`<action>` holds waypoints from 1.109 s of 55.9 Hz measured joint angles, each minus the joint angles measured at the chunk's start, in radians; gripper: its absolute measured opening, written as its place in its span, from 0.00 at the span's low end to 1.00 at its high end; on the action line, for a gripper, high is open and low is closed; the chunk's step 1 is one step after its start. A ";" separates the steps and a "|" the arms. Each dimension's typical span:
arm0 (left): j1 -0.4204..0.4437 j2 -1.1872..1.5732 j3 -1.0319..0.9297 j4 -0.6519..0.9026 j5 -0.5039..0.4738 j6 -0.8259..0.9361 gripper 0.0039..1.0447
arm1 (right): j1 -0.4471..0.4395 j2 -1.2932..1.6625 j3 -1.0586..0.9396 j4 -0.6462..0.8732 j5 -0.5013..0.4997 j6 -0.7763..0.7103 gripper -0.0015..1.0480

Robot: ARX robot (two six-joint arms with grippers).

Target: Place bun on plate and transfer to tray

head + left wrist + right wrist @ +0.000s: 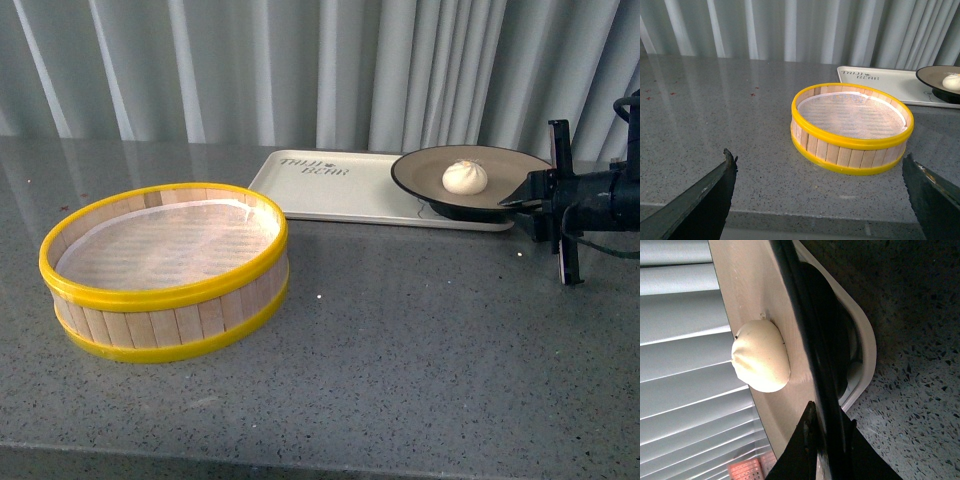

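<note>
Bun [465,177] sits near the middle of the plate [415,168], so the first half of the task reads as done. Plate is at the right end of the tray [340,185], its right side overhanging the tray's short edge toward the arm. Right gripper [522,200] comes in from the bench's right edge, fingers narrowed onto the plate's black rim; the right wrist view shows the rim pinched between them, with the tray's rounded corner under the plate's dark underside. Cannot tell whether the plate's base already bears on the tray or hangs just above it. Judged left to do: settle the plate fully, let go of the rim, draw the arm clear. Left gripper [818,159] is idle near the front edge of the bench [400,360], fingers [710,197] spread wide with nothing between them, looking across at the yellow-rimmed steamer basket [160,325], which stands empty at the bench's left. Orientation: bun upright, pleated top upward, round with no long axis to speak of. Plate likewise round, lying close to level, gripped on its right side. Tray's long axis runs left to right along the far edge of the bench, lettering in its far-left corner.
</note>
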 joint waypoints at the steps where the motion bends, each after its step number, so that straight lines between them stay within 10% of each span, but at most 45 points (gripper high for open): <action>1: 0.000 0.000 0.000 0.000 0.000 0.000 0.94 | 0.000 0.001 0.002 0.000 0.000 0.000 0.03; 13: 0.000 0.000 0.000 0.000 0.000 0.000 0.94 | -0.001 0.012 0.017 -0.005 -0.003 -0.006 0.04; 45: 0.000 0.000 0.000 0.000 0.000 0.000 0.94 | 0.001 -0.008 -0.016 0.036 -0.014 0.010 0.94; 62: 0.000 0.000 0.000 0.000 0.000 0.000 0.94 | 0.020 -0.148 -0.155 0.080 0.000 0.031 0.92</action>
